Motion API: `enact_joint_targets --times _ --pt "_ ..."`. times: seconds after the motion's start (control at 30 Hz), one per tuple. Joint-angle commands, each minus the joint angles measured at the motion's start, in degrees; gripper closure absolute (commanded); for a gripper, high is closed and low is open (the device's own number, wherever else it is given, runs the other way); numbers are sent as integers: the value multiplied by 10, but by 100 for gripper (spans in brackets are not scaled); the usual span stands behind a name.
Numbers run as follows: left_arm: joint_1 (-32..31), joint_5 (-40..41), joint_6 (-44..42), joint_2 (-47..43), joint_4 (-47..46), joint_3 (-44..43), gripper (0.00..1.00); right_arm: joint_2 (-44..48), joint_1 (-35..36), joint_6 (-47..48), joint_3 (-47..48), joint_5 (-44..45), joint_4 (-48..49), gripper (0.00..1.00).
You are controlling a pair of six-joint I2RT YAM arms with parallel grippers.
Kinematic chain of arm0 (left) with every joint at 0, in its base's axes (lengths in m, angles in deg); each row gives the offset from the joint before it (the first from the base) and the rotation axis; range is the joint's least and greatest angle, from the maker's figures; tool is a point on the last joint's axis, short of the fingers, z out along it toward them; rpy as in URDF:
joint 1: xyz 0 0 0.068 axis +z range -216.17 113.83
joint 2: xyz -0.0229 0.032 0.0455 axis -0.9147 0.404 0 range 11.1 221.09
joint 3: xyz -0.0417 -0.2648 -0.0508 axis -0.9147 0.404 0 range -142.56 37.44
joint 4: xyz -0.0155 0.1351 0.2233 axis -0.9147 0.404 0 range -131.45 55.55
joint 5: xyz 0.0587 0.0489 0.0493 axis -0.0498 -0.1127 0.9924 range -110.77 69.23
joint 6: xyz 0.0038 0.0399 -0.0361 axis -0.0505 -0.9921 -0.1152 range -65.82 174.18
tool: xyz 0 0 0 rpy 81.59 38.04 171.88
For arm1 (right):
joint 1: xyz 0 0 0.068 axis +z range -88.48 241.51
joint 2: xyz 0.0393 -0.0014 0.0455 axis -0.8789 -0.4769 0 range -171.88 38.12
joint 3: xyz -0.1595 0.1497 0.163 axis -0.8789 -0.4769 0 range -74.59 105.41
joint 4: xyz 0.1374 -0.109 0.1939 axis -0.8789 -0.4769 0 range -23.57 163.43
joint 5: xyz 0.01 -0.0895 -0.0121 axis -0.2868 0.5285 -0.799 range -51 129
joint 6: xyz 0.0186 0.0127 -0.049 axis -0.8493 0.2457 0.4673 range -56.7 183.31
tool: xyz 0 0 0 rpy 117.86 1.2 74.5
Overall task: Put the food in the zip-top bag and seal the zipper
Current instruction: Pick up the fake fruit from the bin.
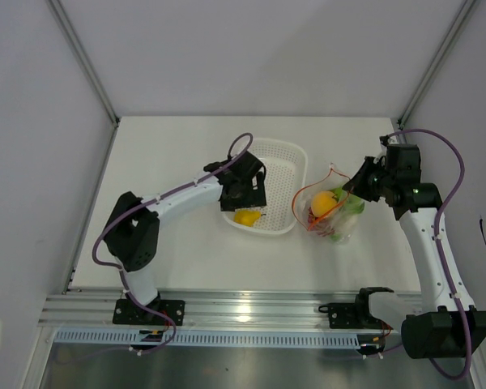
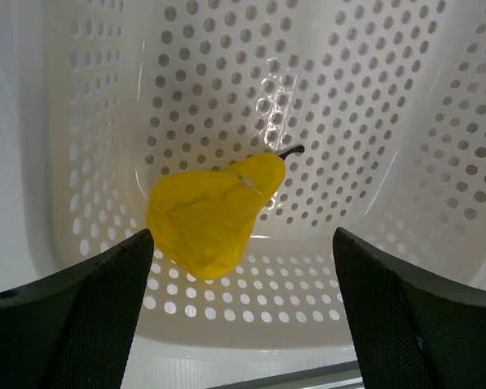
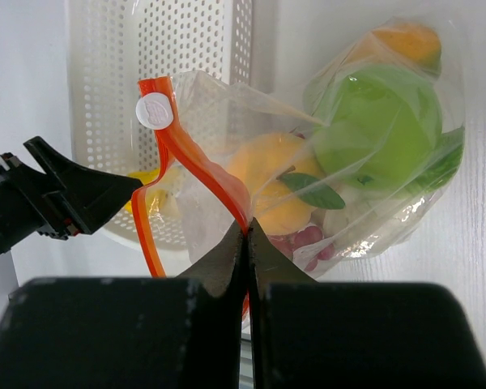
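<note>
My left hand [image 2: 243,237] hangs inside the white perforated basket [image 2: 373,97], fingers spread wide and holding nothing. A yellow pear [image 2: 215,215] lies on the basket floor just ahead of my fingertips, in the gap between them and closer to the left finger. Its dark stem points away from me and to the right. I cannot tell whether that left finger touches the pear. Nothing else lies in the part of the basket I can see.

My right hand [image 3: 247,231] is pinched fully shut on the zipper [image 3: 194,154], with the orange-red strip running down into the seam between my two fingertips. From there the strip climbs up and to my left to a white slider tab [image 3: 154,111]. A second run of the strip drops down on the left of my fingers, so the mouth stands open in a loop.

The zip-top bag [image 3: 227,105] spreads out beyond my right fingertips and rests on the table [image 1: 170,162], just beside the basket. Through the clear plastic I see a green apple [image 3: 381,126] ahead and to my right, and an orange fruit [image 3: 401,40] beyond it at the far end. An orange-yellow fruit [image 3: 267,170] with a green leaf lies straight ahead, close to my fingers. Red grapes [image 3: 300,241] sit just right of my fingertips.
</note>
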Motion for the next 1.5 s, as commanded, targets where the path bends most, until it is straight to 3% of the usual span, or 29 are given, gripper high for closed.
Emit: enact_joint_targets --times 0.0,0.3,1.0,1.33,1.47 --pt "-8 -3 24 14 -5 -5 8 14 0 9 4 1 14 100" --pt "-33 48 50 44 31 -20 7 17 1 8 -7 -2 21 100" --pt "-45 25 53 102 32 -51 8 13 -1 15 -8 2 19 100" --pt "-45 -3 49 85 -7 -20 14 13 -3 15 -6 2 18 100" --pt "-45 -42 34 65 -63 26 15 14 -3 15 -10 2 18 100"
